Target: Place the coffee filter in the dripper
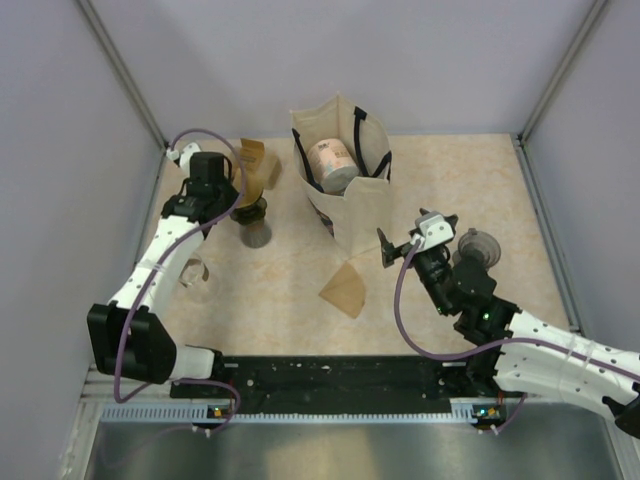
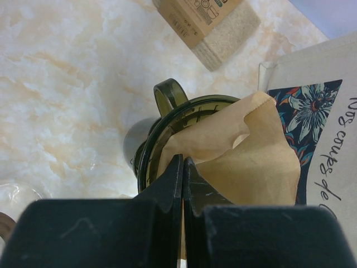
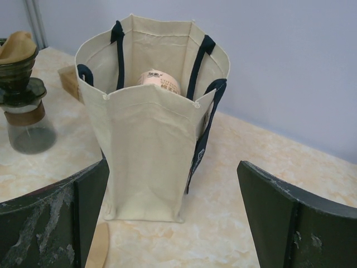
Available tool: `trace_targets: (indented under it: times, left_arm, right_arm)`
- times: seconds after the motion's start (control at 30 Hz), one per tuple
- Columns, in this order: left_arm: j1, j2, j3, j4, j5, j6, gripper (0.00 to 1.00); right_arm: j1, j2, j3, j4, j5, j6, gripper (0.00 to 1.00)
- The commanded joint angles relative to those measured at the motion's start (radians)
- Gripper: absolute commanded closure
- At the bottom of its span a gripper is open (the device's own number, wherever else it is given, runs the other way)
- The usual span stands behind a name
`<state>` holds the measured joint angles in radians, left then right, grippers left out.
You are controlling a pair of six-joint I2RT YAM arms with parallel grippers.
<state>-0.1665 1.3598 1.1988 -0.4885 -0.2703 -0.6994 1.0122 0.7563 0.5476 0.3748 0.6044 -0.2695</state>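
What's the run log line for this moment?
left tool shut on coffee filter | filter in dripper, edge sticking out | right tool open, facing tote bag

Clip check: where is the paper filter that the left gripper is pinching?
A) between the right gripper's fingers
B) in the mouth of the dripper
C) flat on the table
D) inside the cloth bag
B: in the left wrist view the left gripper, shut on the filter, holds it inside the dark rim of the dripper.
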Motion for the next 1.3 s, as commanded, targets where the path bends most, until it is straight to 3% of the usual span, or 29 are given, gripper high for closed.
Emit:
trace_targets:
  times: [0.0, 0.03, 0.1, 0.2, 0.6, 1.07, 1.13, 1.2, 1.27]
  left_arm:
    - [0.004, -0.014, 0.054, -0.01, -0.009, 0.02, 1.0]
    - [0.004, -0.013, 0.062, -0.018, -0.01, 0.018, 1.0]
    - [0.004, -0.013, 0.077, -0.025, -0.01, 0.017, 0.87]
    - [0.004, -0.013, 0.093, -0.032, -0.01, 0.018, 0.76]
    - [0.004, -0.047, 0.124, -0.064, -0.038, 0.024, 0.5]
    - [0.002, -0.087, 0.177, -0.108, -0.047, 0.051, 0.36]
    - [0.002, -0.094, 0.183, -0.111, -0.018, 0.055, 0.27]
    - [-0.002, -0.108, 0.188, -0.11, 0.002, 0.063, 0.04]
    - [-0.005, -0.131, 0.186, -0.108, 0.019, 0.067, 0.01]
  right_arm:
    - [0.0, 0.006, -0.002, 0.044, -0.009, -0.013, 0.01]
    - [0.0, 0.005, 0.0, 0.044, -0.011, -0.013, 0.01]
    - [0.002, 0.006, -0.002, 0.042, -0.012, -0.014, 0.01]
    - [0.0, 0.008, -0.001, 0.038, -0.017, -0.014, 0.01]
    - [0.0, 0.006, 0.006, 0.016, -0.054, -0.011, 0.01]
    - [0.002, 0.008, 0.008, 0.013, -0.058, -0.011, 0.01]
    - [0.0, 0.006, 0.006, 0.012, -0.055, -0.011, 0.01]
    - [0.0, 0.005, 0.008, 0.012, -0.051, -0.007, 0.01]
    - [0.002, 0.005, 0.009, 0.006, -0.049, 0.001, 0.01]
